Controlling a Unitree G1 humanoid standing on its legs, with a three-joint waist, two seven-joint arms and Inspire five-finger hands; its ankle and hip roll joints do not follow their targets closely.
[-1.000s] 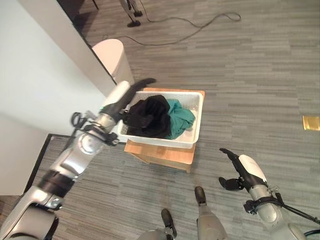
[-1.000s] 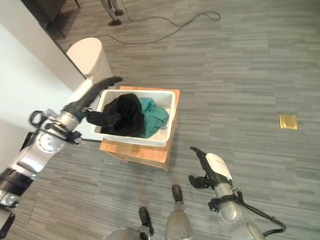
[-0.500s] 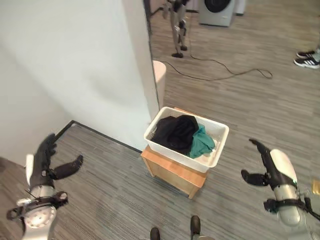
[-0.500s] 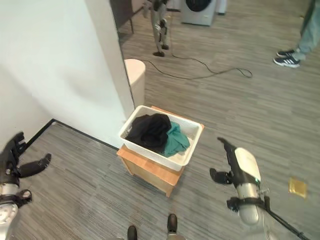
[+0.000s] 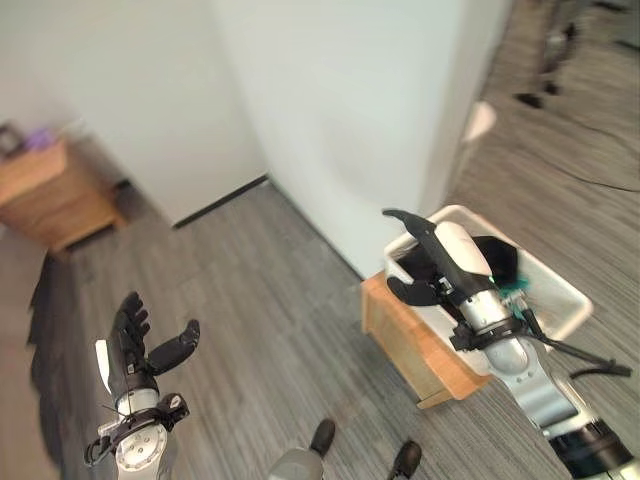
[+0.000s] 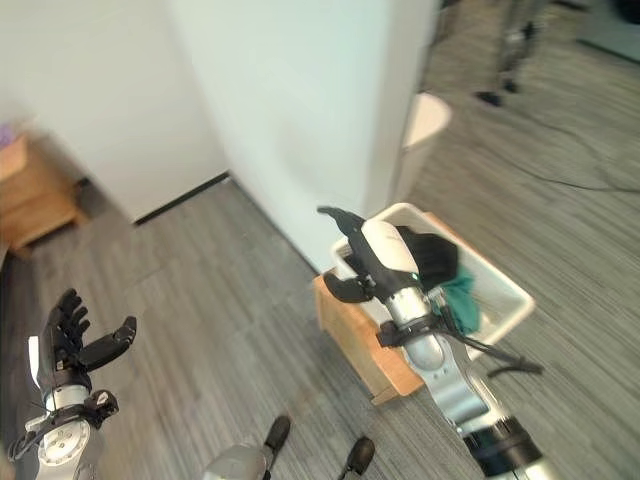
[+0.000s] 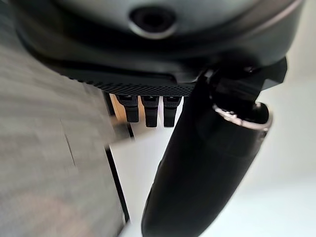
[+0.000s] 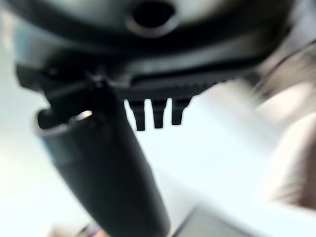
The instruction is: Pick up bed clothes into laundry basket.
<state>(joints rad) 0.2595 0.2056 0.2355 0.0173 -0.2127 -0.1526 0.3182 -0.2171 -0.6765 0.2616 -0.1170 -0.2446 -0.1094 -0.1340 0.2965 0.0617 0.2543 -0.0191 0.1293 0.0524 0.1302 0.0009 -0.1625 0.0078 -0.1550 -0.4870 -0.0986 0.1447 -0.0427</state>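
The left hand [image 5: 138,350] hangs low over the grey plank floor [image 5: 270,310], well apart from everything else, with its fingers straight and spread and its thumb standing out to the side; it holds and touches nothing. In its own wrist view the fingers [image 7: 149,109] reach straight out past the thumb, with bare floor and a white wall beyond.

The right hand [image 5: 440,265] is raised in front of the white laundry basket [image 5: 560,300], its fingers extended and relaxed and its thumb apart below them, gripping nothing. Whether it touches the basket's near rim cannot be told.

The basket stands on a low wooden stand [image 5: 405,335], just beside the corner of a white wall [image 5: 340,110]. Inside the basket lie a black garment [image 5: 495,262] and, beside it, a teal garment [image 5: 515,292], both partly hidden behind the right hand and arm.

A wooden cabinet [image 5: 50,195] stands far off against the wall on the robot's left.
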